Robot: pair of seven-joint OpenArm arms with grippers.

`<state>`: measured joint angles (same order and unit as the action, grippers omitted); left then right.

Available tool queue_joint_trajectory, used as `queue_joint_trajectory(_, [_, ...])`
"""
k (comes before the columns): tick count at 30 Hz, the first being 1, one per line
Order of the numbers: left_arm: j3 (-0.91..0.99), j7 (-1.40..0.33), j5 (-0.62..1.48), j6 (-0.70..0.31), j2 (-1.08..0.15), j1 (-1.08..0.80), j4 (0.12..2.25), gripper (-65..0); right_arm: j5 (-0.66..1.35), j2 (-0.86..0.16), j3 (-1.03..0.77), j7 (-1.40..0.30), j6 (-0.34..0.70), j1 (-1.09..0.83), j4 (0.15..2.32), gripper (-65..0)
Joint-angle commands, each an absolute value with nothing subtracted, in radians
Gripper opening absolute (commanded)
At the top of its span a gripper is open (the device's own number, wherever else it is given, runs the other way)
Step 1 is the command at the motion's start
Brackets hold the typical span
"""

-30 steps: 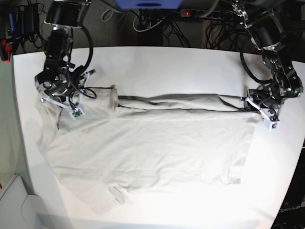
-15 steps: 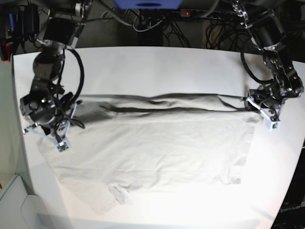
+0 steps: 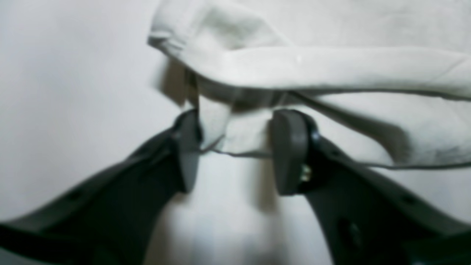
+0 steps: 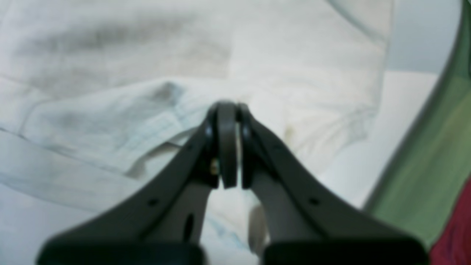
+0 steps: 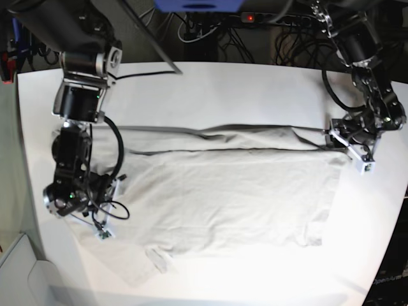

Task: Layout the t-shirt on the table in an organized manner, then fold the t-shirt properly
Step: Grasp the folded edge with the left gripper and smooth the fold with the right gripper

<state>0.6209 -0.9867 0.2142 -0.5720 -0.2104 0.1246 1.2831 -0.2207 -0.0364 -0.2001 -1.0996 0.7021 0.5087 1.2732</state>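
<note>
The pale grey-beige t-shirt (image 5: 223,191) lies spread across the white table (image 5: 223,89), with a folded band along its far edge. My right gripper (image 5: 86,213) sits at the near left, over the shirt's left end. In the right wrist view this gripper (image 4: 228,147) is shut, and the t-shirt (image 4: 110,121) bunches under and around its tips. At the shirt's far right corner my left gripper (image 5: 336,138) stays low. The left wrist view shows that gripper (image 3: 235,147) with its jaws apart and a hem of the t-shirt (image 3: 331,70) lying loosely between the fingers (image 3: 289,147).
Cables and a power strip (image 5: 255,18) run beyond the table's far edge. A grey bin corner (image 5: 19,274) stands off the near left. Green and red surfaces (image 4: 434,165) show past the table edge in the right wrist view.
The right arm swung from the far left to the near left, leaving the shirt's left end about where it was. The folded band lengthened leftward. The left gripper's jaws widened.
</note>
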Motion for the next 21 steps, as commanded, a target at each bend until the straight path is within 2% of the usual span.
queue_joint_trajectory(1, [0.624,-0.970,0.225,-0.572,-0.225,0.139,1.302,-28.4,-0.219,-0.045,-0.197,-1.082,0.698,0.553,1.268,-61.0])
queue_joint_trajectory(4, [0.624,-0.972,0.225,-0.572,-0.225,0.139,1.303,-21.7,-0.219,-0.062,-0.197,-1.082,0.698,0.575,1.239,-50.2])
queue_joint_trajectory(5, [0.624,-0.972,0.225,-0.572,-0.225,0.139,1.303,-20.2,-0.219,-0.064,-0.193,-1.082,0.698,0.578,1.237,-44.9])
queue_joint_trajectory(8, [0.624,-0.972,0.225,-0.572,-0.225,0.139,1.303,-19.5,-0.219,-0.087,-0.186,-1.086,0.698,0.572,1.276,-30.8])
queue_joint_trajectory(11, [0.624,-0.972,0.231,-0.572,-0.225,0.139,1.303,-19.5,-0.214,-0.108,-0.194,-1.129,0.698,0.529,1.379,-22.3])
queue_joint_trajectory(17, [0.704,-0.972,0.234,-0.579,-0.225,0.143,1.303,-19.3,-0.213,-0.139,-0.282,-1.178,0.698,0.314,1.650,-21.7])
queue_joint_trajectory(21, [0.740,-0.972,0.234,-0.581,-0.225,0.147,1.303,-19.3,-0.211,-0.137,-0.320,-1.153,0.698,0.203,1.670,-21.7])
